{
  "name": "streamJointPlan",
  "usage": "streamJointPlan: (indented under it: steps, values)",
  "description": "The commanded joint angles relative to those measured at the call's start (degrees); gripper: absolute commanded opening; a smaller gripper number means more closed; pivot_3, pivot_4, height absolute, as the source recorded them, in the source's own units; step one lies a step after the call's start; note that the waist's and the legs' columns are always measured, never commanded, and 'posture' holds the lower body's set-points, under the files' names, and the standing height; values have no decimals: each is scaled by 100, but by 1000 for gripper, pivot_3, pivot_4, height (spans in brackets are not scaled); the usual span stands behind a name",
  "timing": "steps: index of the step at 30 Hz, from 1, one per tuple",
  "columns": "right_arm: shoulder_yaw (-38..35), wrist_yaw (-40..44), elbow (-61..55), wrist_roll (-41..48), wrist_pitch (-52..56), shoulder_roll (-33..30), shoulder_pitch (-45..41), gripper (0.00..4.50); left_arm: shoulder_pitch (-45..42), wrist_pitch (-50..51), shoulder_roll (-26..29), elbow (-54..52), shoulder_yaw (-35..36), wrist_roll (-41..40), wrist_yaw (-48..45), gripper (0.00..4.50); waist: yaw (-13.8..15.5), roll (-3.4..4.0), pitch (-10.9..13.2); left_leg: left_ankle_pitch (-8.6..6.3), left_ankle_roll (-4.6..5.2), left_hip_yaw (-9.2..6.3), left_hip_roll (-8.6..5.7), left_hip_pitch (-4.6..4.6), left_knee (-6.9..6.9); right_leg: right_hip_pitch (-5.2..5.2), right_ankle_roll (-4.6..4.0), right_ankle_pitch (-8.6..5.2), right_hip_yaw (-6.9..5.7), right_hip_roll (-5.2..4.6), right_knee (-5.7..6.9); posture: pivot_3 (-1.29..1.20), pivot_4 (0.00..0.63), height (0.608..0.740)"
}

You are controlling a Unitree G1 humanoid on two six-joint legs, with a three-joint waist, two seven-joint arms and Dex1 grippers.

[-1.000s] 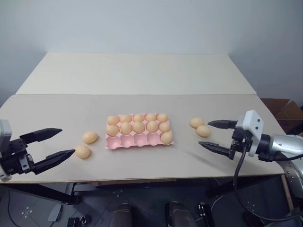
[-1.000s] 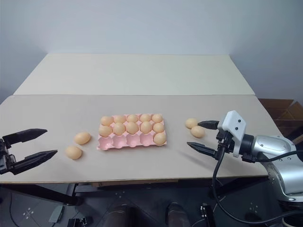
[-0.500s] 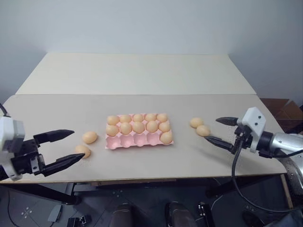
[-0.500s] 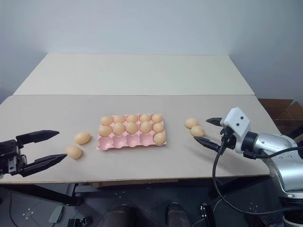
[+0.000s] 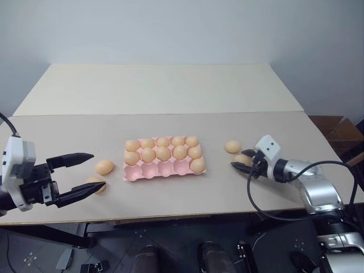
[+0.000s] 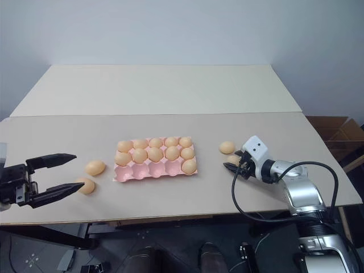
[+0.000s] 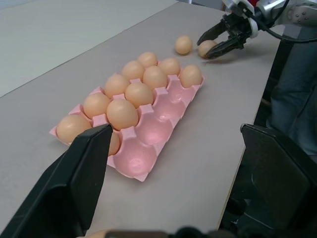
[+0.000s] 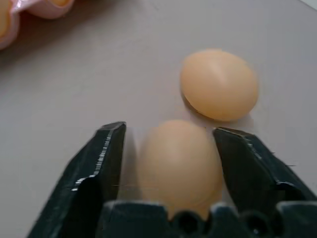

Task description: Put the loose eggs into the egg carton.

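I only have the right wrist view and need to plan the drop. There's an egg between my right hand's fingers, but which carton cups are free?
Observer: The egg carton has four empty cups, all in its near row. That row's right-end cup holds an egg.
Operator: Any loose eggs besides the two I see?
Observer: Yes, two more loose eggs lie on the table left of the carton.
Operator: Where's the left hand?
Observer: The left hand is open beside those two, with its lower fingertip at the nearer one.
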Motion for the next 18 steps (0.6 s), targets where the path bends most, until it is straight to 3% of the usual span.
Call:
streamJointPlan:
  steps: [1, 4, 9, 13, 18]
  values:
    - [-131, -59, -227, -50, -153, -31, -80, 2176, 39, -54, 61, -133, 202, -14, -2, 4500, 0, 0, 0, 0, 0, 0, 0, 0, 0, 0, 0, 0, 0, 0, 1, 0, 150, 740]
    - [-269, -5, -682, 72, 7, -112, 111, 1739, 98, -39, 36, -192, 279, -39, 27, 4500, 0, 1, 0, 0, 0, -1, 1, 2, 0, 1, 0, 0, 0, 0, 3, 0, 150, 740]
    - [-419, -2, -2398, 411, 531, -290, 469, 1739, 321, -47, -51, -306, 441, -47, 62, 4500, 6, 2, 1, -1, -1, -2, 1, -1, -5, -3, 14, 2, -3, -2, 2, 0, 150, 740]
    - [70, -298, -3526, 703, 1249, 155, 172, 1739, 342, -50, -75, -328, 452, -92, 122, 4500, -35, 2, 1, 0, -2, 0, 10, 9, -5, -2, 22, -9, 1, 6, 5, 0, 150, 740]
    - [1227, -911, -3616, 338, 1840, 1123, -415, 1739, 257, -84, -74, -280, 315, -65, 171, 4500, -16, 2, 1, 5, -8, -4, 14, 19, -5, -3, -9, -26, -2, 11, 21, 0, 150, 740]
